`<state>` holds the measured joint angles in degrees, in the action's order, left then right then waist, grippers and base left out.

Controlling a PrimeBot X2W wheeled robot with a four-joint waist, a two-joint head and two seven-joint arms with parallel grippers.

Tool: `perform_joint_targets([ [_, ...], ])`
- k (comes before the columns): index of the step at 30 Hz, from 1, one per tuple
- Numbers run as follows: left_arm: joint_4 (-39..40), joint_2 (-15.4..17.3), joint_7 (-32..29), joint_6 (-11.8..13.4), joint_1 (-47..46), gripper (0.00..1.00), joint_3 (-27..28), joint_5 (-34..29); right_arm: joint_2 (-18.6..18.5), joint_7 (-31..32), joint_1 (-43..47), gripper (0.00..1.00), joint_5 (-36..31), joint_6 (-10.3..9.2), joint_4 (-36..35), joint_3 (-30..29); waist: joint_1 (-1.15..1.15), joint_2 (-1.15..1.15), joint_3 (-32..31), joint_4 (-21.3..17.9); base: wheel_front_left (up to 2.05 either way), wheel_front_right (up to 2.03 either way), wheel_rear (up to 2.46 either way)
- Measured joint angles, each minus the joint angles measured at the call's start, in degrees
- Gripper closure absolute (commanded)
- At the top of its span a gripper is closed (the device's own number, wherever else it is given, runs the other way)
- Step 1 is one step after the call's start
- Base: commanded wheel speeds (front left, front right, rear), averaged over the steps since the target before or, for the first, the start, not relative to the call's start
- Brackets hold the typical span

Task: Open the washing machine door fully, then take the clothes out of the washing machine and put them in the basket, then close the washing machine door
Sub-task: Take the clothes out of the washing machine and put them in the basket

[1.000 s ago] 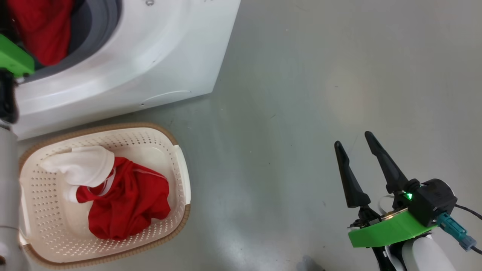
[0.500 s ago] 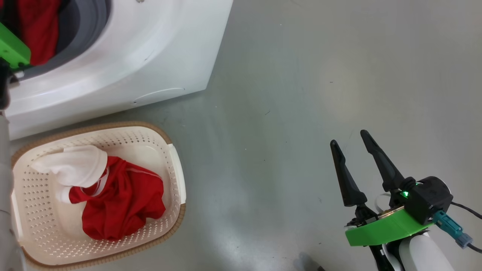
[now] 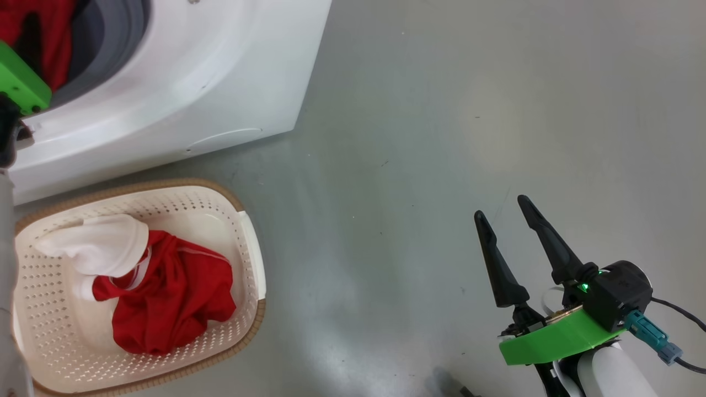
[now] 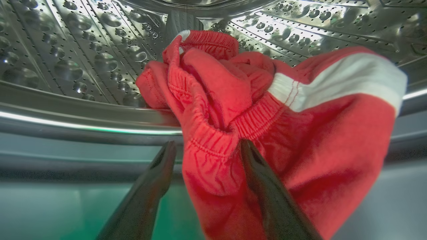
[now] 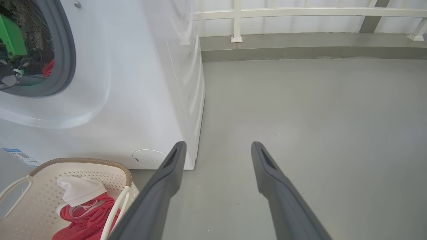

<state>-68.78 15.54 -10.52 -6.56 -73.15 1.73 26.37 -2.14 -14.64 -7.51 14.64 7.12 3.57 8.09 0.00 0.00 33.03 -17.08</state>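
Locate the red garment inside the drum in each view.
Head view: red garment, top-left corner, inside the grey door seal.
Left wrist view: garment centre-right, over the drum lip, a fold between the left tool's fingers.
Right wrist view: small red patch, upper left, inside the seal.
Shared landmark: that seal.

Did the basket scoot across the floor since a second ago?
No. The basket keeps the same gap to the washing machine; both slid left together in the head view, so the camera moved.

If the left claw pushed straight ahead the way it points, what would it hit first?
The red clothes: a bunched fold sits inside the open left claw, steel drum behind. Contact looks near immediate.
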Motion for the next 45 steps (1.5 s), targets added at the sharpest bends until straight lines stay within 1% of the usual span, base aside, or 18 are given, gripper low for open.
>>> perform_joint_targets([
  [1, -0.14, 0.09, 0.00, 0.00, -0.02, 0.09, -0.09, 0.00, 0.00, 0.00, -0.01, 0.00, 0.00, 0.00, 0.00, 0.00, 0.00, 0.00, 0.06, -0.08, 0.00, 0.00, 0.00],
  [2, -0.21, 0.18, 0.01, 0.00, -0.10, 0.69, -0.18, 0.00, 0.00, 0.00, -0.01, 0.00, 0.01, 0.00, 0.00, 0.00, 0.00, 0.00, 0.14, -0.16, 0.00, 0.00, 0.00],
  [3, -0.33, 0.21, -0.01, -0.02, -0.34, 0.95, -0.29, 0.00, 0.00, 0.00, -0.02, 0.00, 0.07, 0.00, 0.00, 0.01, 0.00, 0.00, 0.22, -0.23, 0.00, 0.00, 0.00],
  [4, -0.47, 0.16, -0.07, -0.03, -0.71, 1.00, -0.46, 0.00, 0.00, 0.00, -0.03, 0.00, 0.08, 0.00, 0.00, 0.01, 0.00, 0.00, 0.29, -0.27, 0.00, 0.00, 0.00],
  [9, -0.45, 0.20, 0.10, -0.11, -1.20, 1.00, -2.27, -0.23, 0.00, 0.00, -0.08, 0.00, 0.27, 0.00, 0.11, 0.08, 0.00, 0.00, 0.44, -0.37, 0.00, 0.00, 0.00],
  [14, 0.42, 0.73, 2.68, -0.52, -0.87, 1.00, -4.66, -1.27, 0.00, 0.00, -0.48, 0.00, 0.33, 0.00, 0.23, 0.00, 0.00, 0.00, 0.43, -0.23, 0.00, 0.00, 0.00],
  [16, 1.40, 0.91, 4.46, -0.53, -0.55, 1.00, -6.06, -2.26, 0.00, 0.00, -1.14, 0.00, 0.33, 0.00, 0.21, -0.11, 0.00, 0.00, 0.55, 0.00, 0.00, 0.00, 0.00],
  [22, 4.39, 1.24, 10.73, -0.54, 0.79, 1.00, -7.43, -2.64, -0.01, 0.00, -1.26, 0.00, 0.33, 0.00, 0.20, -0.27, 0.00, 0.00, 0.87, 1.07, 0.00, 0.00, 0.00],
  [33, 11.06, 2.07, 20.45, -0.58, 5.40, 1.00, -8.54, -2.71, -0.02, 0.00, -1.27, 0.00, 0.33, 0.00, 0.14, -1.57, 0.00, 0.00, 0.58, 3.68, 0.00, 0.00, 0.00],
  [36, 13.26, 2.09, 22.05, -0.48, 7.23, 1.00, -8.51, -2.70, -0.03, 0.00, -1.27, 0.00, 0.32, 0.00, 0.14, -1.80, 0.00, 0.00, 0.26, 4.33, 0.00, 0.00, 0.00],
  [45, 22.83, 2.16, 24.25, 2.34, 15.86, 1.00, -8.36, -2.72, -0.05, 0.00, -1.23, 0.00, 0.22, 0.00, 0.00, -2.71, 0.00, 0.00, -1.22, 6.04, 0.00, 0.00, 0.00],
])
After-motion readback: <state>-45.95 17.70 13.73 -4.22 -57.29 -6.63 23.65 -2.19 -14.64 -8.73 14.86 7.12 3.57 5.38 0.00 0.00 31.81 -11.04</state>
